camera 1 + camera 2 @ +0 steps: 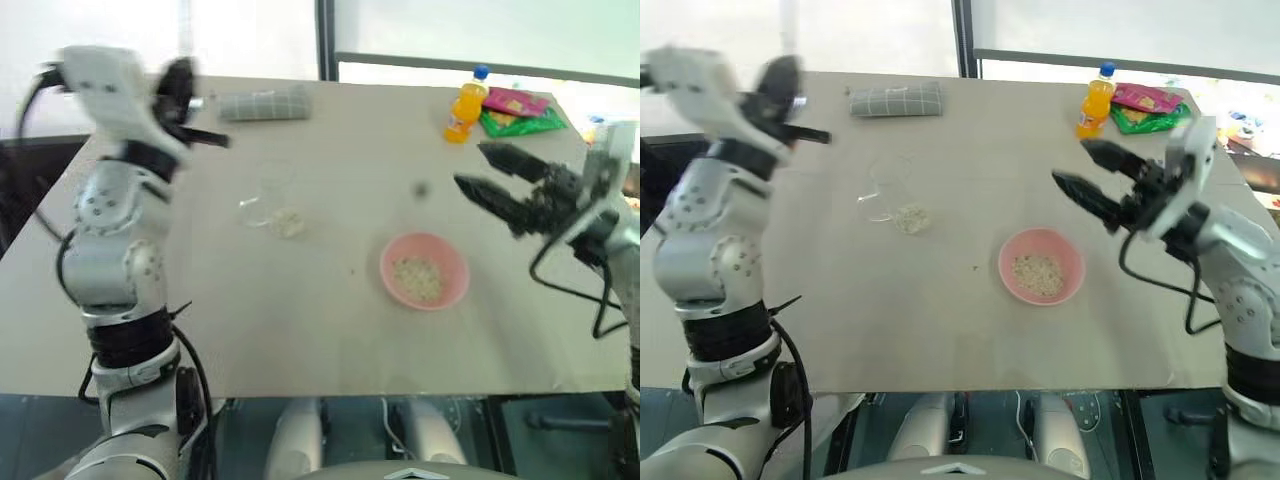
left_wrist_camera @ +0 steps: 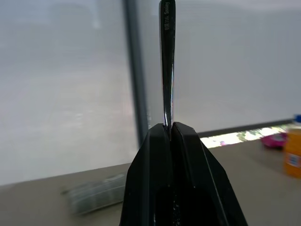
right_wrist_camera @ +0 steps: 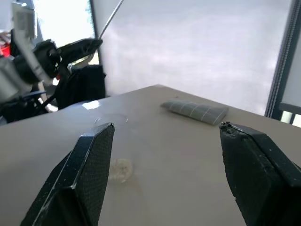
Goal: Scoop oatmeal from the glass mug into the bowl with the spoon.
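While your left gripper [image 2: 170, 129] has its fingers clamped on the spoon [image 2: 167, 61], the handle standing straight out past the tips, it is raised well above the table [image 1: 300, 320] at about ten o'clock of the glass mug [image 1: 268, 196], so no scoop is under way just now. Your right gripper [image 1: 1095, 180] hangs with its fingers spread wide and nothing between them, at roughly one o'clock of the bowl [image 1: 1040, 265] and well clear of it. Some of the job looks done: a layer of oatmeal [image 1: 1038, 273] already lies in the pink bowl. More of the cereal remains at the mug, a pale clump at its five o'clock side; you cannot tell whether it sits inside the glass or on the table beside it. Mug and bowl stand apart near the table's middle, the bowl at four o'clock of the mug. I judge that you still have to bring the spoon down to the mug, lift what is left and carry it across.
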